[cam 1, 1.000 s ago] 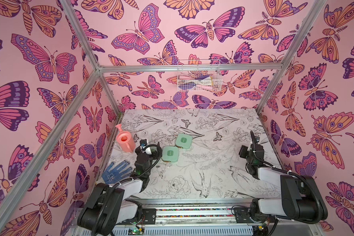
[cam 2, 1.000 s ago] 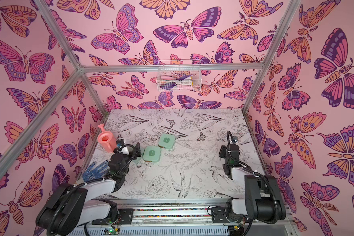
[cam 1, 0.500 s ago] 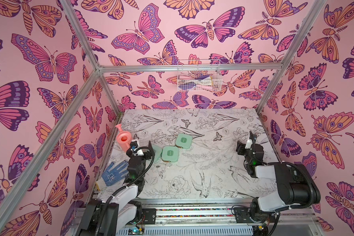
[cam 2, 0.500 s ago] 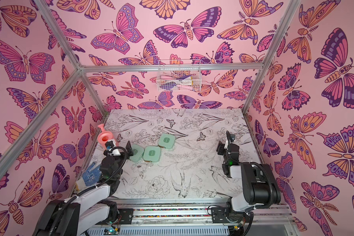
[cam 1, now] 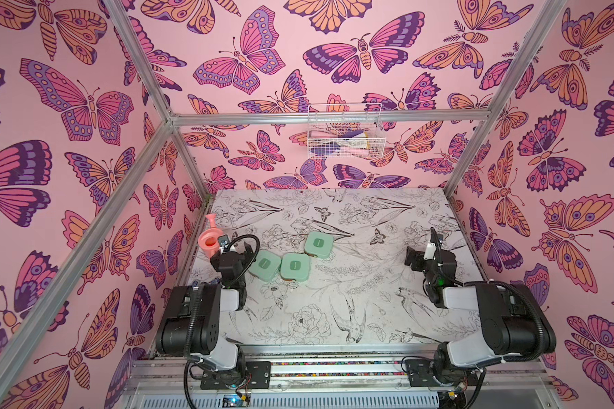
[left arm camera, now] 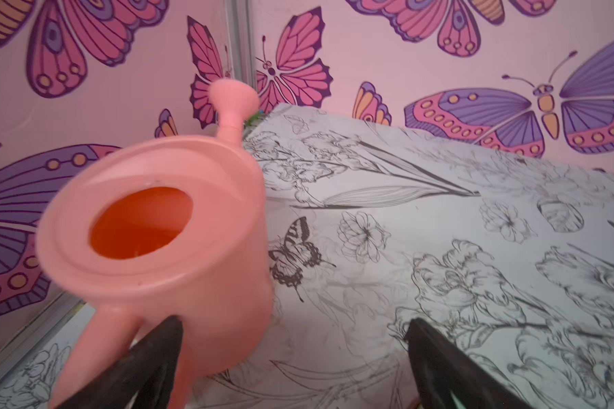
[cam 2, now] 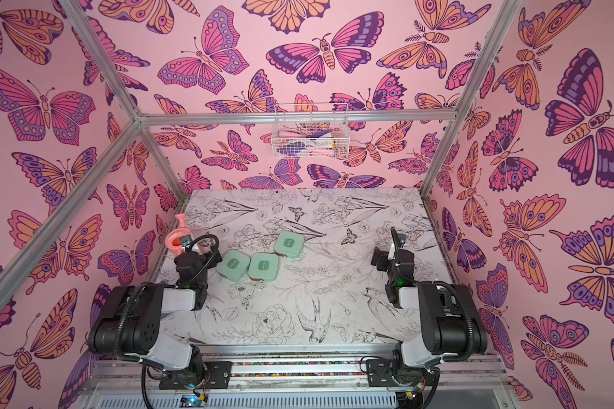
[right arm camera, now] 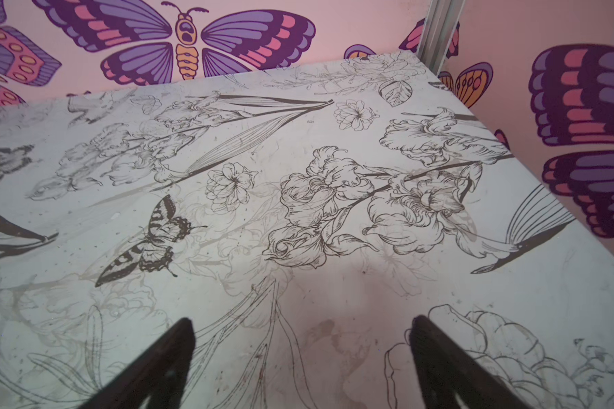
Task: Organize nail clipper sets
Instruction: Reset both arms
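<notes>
Top views both show the three cases closed, lids up, grouped just beside the left end effector on the side toward the other arm. The nearest case and the middle case sit edge to edge. The far case meets the middle one near a corner; whether they touch I cannot tell. No loose clippers show on the desk, so the tools are probably shut inside, and the tidy cluster suggests the sorting is nearly or fully done. All three lie well apart from the right end effector, which hangs over bare desk with both arms folded back, a likely resting pose. A wire basket hangs on the back wall, away from both.

Left wrist view: the left end effector is spread wide and pinches nothing. The pink watering can stands upright close in front of it, crowding one finger; contact there is unclear. It sits by the side wall, probably kept out of the working area. No case shows here.

Right wrist view: the right end effector is spread too, empty, with only the printed desk ahead of it.
</notes>
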Robot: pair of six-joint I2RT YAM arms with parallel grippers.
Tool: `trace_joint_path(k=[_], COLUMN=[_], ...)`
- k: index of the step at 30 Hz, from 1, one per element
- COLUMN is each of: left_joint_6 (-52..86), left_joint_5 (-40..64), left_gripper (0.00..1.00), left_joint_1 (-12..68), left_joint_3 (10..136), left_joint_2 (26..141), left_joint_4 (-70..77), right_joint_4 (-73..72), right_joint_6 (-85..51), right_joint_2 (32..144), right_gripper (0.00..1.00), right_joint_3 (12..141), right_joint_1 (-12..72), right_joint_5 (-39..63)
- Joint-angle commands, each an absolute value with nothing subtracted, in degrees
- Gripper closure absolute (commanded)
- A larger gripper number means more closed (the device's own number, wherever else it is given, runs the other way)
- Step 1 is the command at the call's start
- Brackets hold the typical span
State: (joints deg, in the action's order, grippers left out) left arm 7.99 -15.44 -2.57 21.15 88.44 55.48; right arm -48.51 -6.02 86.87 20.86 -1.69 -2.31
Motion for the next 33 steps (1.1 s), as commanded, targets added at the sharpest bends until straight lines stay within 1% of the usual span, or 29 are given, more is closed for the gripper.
trace_joint_path(k=[1, 2, 3, 4, 5, 6, 8, 10, 12, 30, 31, 33], left_joint_6=[8.1, 8.1, 8.1, 8.1, -0.8, -2.3, -2.1, -2.1, -1.5, -1.4, -1.4, -1.4], left_joint_5=[-15.3, -15.3, -15.3, 7.0, 7.5, 7.6, 7.8, 7.9, 8.3, 9.3, 9.3, 9.3], left_gripper=[0.00, 0.01, 0.01, 0.01, 0.01, 0.01, 0.01, 0.01, 0.01, 0.01, 0.01, 0.01], left_joint_1=[-2.3, -2.3, -2.3, -2.2, -2.2, -2.3, -2.4, -2.6, -3.0, -3.6, -3.5, -3.5], left_joint_3=[19.8, 19.8, 20.4, 20.9, 21.0, 20.6, 21.1, 20.7, 21.0, 20.7, 20.7, 20.7], left_joint_2=[87.9, 89.1, 89.0, 88.2, 88.3, 88.9, 88.3, 89.0, 88.5, 88.8, 88.8, 88.8], left_joint_4=[53.4, 55.2, 53.7, 51.4, 51.5, 53.4, 51.7, 53.6, 52.0, 53.0, 53.0, 53.1], right_joint_4=[-48.0, -48.0, -47.9, -47.8, -47.6, -47.7, -47.6, -47.7, -47.6, -47.6, -48.0, -54.4], right_joint_6=[-4.9, -4.9, -4.9, -4.8, -4.8, -4.8, -4.8, -4.8, -4.8, -4.7, -4.4, -2.6], right_joint_2=[86.0, 86.0, 86.0, 86.0, 86.1, 86.1, 86.0, 86.0, 86.1, 86.1, 86.0, 82.9], right_gripper=[0.01, 0.01, 0.01, 0.01, 0.01, 0.01, 0.01, 0.01, 0.01, 0.01, 0.01, 0.01], right_joint_3=[22.1, 22.1, 22.1, 22.1, 22.3, 22.3, 22.3, 22.3, 22.3, 22.4, 22.2, 18.9], right_joint_1=[-1.9, -1.9, -1.9, -1.9, -1.9, -1.9, -1.9, -1.8, -1.8, -1.8, -1.6, 0.2], right_joint_5=[-1.5, -1.5, -1.5, -1.4, -1.4, -1.4, -1.5, -1.5, -1.5, -1.4, -1.4, -2.8])
